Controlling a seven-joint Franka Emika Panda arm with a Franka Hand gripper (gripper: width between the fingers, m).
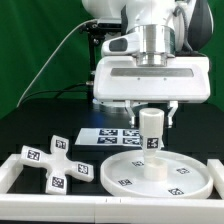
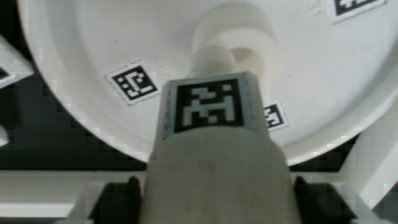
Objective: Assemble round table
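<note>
The large rimmed round disc (image 1: 185, 178) lies flat near the front of the exterior view. The short thick cylinder (image 1: 150, 131) stands upright at its centre. My gripper (image 1: 152, 110) is straight above and shut on a tagged cylinder that stands on the short one. In the wrist view the tagged cylinder (image 2: 214, 105) fills the space between my gripper's (image 2: 217, 200) dark fingers (image 2: 121, 200), which press against both of its sides. The disc (image 2: 107, 50) lies beneath it. The cross-shaped foot (image 1: 55, 160) lies loose on the exterior view's left, apart from the disc.
The marker board (image 1: 112, 136) lies flat behind the disc. A low white border wall (image 1: 18, 167) runs along the left and the front (image 1: 100, 206). A green backdrop and a cable are behind the arm.
</note>
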